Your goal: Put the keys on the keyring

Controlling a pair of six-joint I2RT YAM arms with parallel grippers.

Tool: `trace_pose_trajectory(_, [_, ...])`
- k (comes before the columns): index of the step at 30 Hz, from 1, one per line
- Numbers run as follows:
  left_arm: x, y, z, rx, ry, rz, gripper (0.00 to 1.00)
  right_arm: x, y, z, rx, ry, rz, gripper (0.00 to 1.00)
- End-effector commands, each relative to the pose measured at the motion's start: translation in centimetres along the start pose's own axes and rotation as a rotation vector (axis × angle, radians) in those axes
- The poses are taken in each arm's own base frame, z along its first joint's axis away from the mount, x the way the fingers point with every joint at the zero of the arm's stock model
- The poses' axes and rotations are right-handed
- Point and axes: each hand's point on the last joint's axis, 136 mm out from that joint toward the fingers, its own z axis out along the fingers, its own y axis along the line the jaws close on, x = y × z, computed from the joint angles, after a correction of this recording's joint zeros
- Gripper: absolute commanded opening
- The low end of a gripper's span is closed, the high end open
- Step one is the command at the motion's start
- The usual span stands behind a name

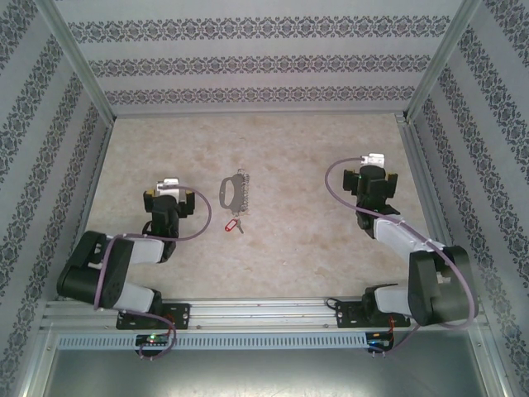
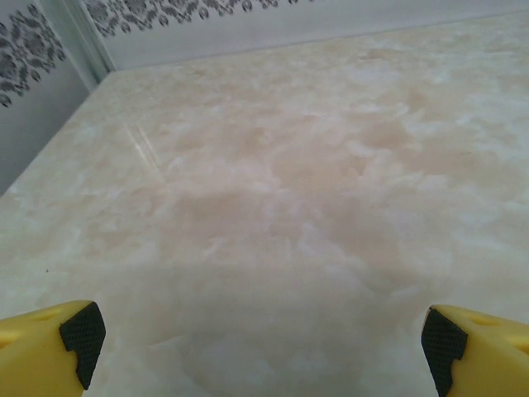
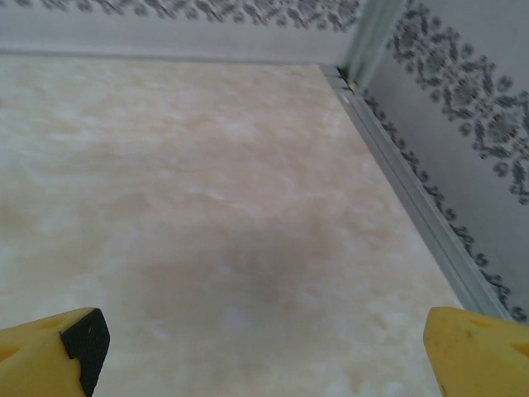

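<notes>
tabletop [image 1: 297, 141] with both task things lying loose near its middle. keyring [image 1: 234, 192] lies flat, long axis running 12 to 6 o'clock, its row of small rings along the 3 o'clock edge. keys [image 1: 233, 224], a red tag with a tiny silver key, lie just beside the keyring's 6 o'clock end; whether they touch it is too fine to tell. nothing looks threaded, so the task is judged to stand at its start.

left claw [image 1: 169, 197] sits at 9 o'clock of the keyring, near it, fingers spread wide apart with nothing between them. right claw [image 1: 370, 175] sits at 3 o'clock, well apart from the keyring, likewise spread wide and empty. each faces 12 o'clock over bare tabletop.

the flanking stance probably serves a two-handed job: one claw to steady the keyring, the other to bring the keys. both things lie flat, so pinching them off the surface is likely the awkward part.
</notes>
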Motion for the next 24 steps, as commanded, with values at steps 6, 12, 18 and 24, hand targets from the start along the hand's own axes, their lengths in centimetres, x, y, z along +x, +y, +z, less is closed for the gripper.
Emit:
trace_pose_trajectory(6, [-2.9, 0.9, 0.2, -0.029, -0.161, -0.043, 1.00, 1.3, 1.0, -0.2, -0.065, -0.079, 0.032, 0.98])
trace_pose_trajectory(12, [-2.7, 0.1, 1.2, 0.065, -0.115, -0.044, 1.00, 0.0, 3.7, -1.5, -0.198, -0.229, 0.007, 0.98])
trace_pose_trajectory(18, [-1.4, -0.8, 3.0, 0.156, -0.018, -0.057, 1.00, 2.7, 3.6, -0.1, -0.258, -0.203, 0.059, 0.97])
trace_pose_trajectory(24, [-1.1, -0.1, 4.0, 0.195, 0.020, -0.115, 1.00, 1.9, 3.4, 1.8, -0.297, -0.182, 0.123, 0.98])
